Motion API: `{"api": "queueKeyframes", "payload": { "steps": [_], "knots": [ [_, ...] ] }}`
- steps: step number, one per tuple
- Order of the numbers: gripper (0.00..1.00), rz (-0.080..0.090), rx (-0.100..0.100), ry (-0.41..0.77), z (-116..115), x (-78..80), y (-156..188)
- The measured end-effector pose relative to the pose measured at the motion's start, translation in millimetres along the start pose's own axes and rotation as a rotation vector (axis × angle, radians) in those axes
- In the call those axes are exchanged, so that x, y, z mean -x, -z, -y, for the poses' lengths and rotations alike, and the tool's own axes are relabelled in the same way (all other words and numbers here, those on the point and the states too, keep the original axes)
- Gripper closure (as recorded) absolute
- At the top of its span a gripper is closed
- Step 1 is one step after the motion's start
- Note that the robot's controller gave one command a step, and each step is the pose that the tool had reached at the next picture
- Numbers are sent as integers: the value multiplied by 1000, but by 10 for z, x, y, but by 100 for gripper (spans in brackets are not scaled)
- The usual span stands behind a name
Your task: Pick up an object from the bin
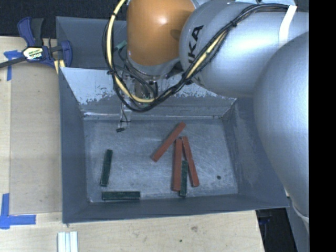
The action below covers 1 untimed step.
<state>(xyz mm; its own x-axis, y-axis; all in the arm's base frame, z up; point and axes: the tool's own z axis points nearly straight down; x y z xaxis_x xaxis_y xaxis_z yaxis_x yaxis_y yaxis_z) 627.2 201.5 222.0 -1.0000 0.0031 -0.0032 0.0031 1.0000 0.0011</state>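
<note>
Up at the back of the bin point(73, 156), high over the sloping rear wall: the claw point(137, 91), tucked under the orange cover point(157, 22) and a loop of cables point(113, 46). Open or shut? Cannot tell from here. Nothing seen in its hold, and no contact with anything on the bin floor.

Down on that floor, well apart from the claw: a slanted red stick point(168, 142), closest of the lot, lying toward the front and a touch to the view's right of the claw. Set on a diagonal, upper end toward the back right corner, lower end toward the front left. Close against its upper part, maybe touching: two more red sticks point(190, 164), nearly front to back, with a short green stick point(183, 180) wedged between their lower ends.

Off to the view's left, alone and also nearly front to back: a second green stick point(106, 168). Flat along the front wall, lying crosswise: a third green stick point(121, 196).

Pick not yet begun, by the look of it. Likely needed next: forward and down, claw turned square across the chosen stick's long axis. Cleanest bet, perhaps, that lone second green stick, with bare floor on both sides. Risk in the red cluster: two sticks caught at once.
</note>
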Motion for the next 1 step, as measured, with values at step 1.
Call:
{"api": "queueKeyframes", "payload": {
  "steps": [1],
  "knots": [
    [0, 0, 0, 0, 0, 0, 0]
  ]
}}
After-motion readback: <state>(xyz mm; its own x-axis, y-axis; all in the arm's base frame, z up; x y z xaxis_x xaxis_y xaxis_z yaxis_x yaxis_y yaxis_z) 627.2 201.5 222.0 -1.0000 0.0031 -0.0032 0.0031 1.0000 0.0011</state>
